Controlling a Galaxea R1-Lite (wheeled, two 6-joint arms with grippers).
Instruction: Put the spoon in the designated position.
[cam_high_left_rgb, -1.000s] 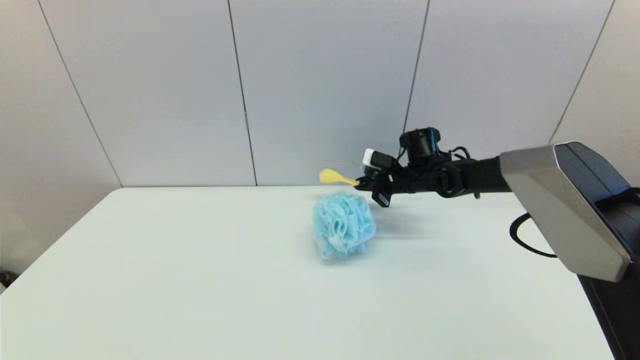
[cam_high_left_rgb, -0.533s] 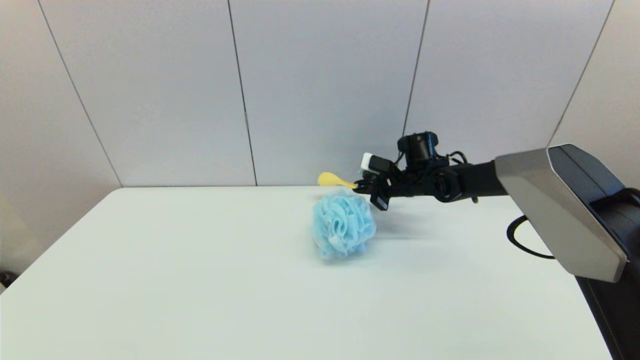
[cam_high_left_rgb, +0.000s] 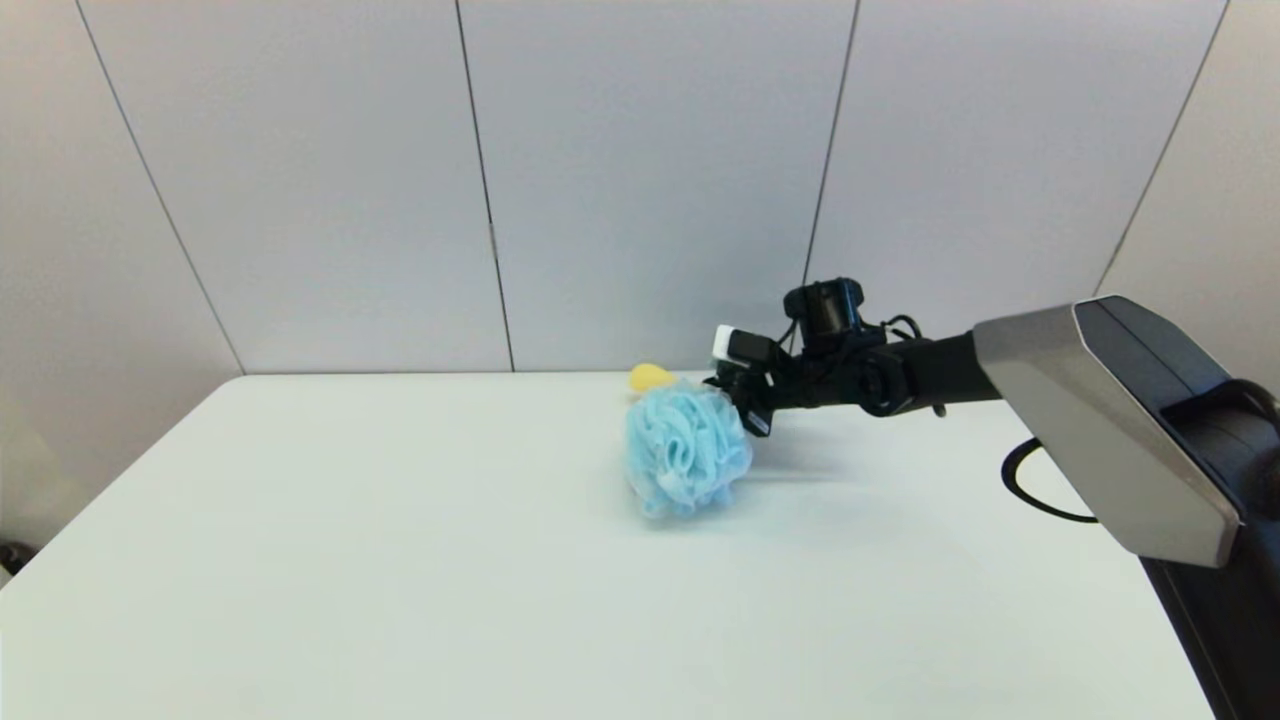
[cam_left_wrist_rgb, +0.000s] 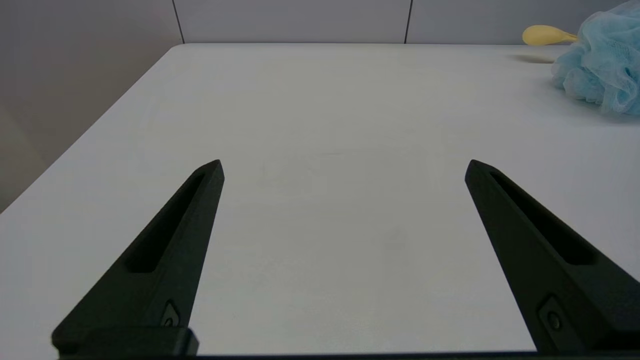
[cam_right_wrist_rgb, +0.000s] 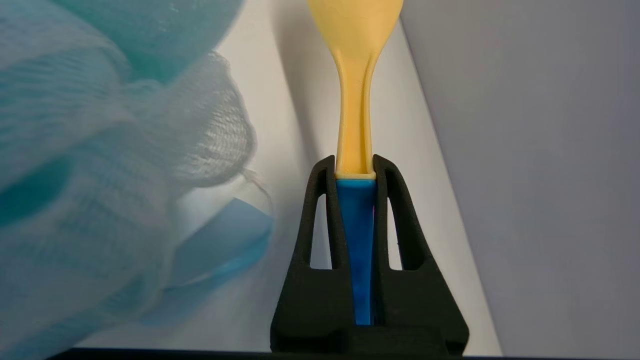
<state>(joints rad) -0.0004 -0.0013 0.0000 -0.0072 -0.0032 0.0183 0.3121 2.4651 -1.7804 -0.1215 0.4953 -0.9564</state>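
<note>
My right gripper is shut on the blue handle of the spoon, whose pale-yellow bowl sticks out past the fingertips. In the head view the right gripper reaches along the table's far edge, just behind the light-blue bath puff, and only the spoon's yellow bowl shows above the puff. The left wrist view shows the spoon's bowl hanging a little above the table beside the puff. My left gripper stands open low over the near-left part of the table, holding nothing.
The white table runs back to a grey panelled wall. The wall stands close beside the spoon in the right wrist view. A black cable hangs in a loop from the right arm.
The right gripper has moved down and slightly left with the spoon. The yellow bowl, before clear above the puff, now sits low behind its top.
</note>
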